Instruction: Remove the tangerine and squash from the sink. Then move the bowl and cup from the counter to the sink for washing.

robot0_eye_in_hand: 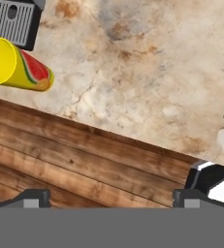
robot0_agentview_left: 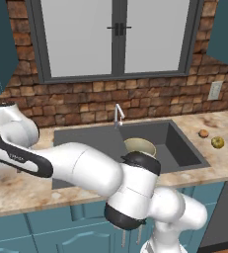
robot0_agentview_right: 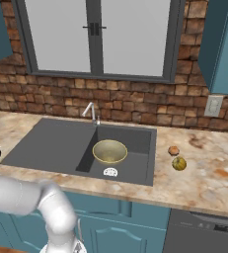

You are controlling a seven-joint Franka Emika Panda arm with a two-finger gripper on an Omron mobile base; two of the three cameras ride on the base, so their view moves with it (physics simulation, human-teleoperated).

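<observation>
While the pincer [robot0_eye_in_hand: 108, 196] stands wide apart with nothing in it, I see the cup [robot0_eye_in_hand: 17, 65]: bright yellow, red-orange patch. Bowl [robot0_agentview_right: 109, 150], olive-brass, sits in the sink [robot0_agentview_right: 51, 146]; tangerine [robot0_agentview_right: 173, 150] and squash [robot0_agentview_right: 179, 163] on the surface [robot0_agentview_right: 209, 173].

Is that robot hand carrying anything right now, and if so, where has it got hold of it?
Nothing is held. The gripper is open with only counter and floor between its fingertips; the cup stands apart from it.

- I see even, bright, flat rendered light with no glare.
- The window [robot0_agentview_left: 115, 37] at 12 o'clock is a pale blank glow.
- The sink [robot0_agentview_right: 130, 165] basin is shaded darker; table [robot0_eye_in_hand: 147, 82] texture looks soft and slightly blurry up close.
</observation>
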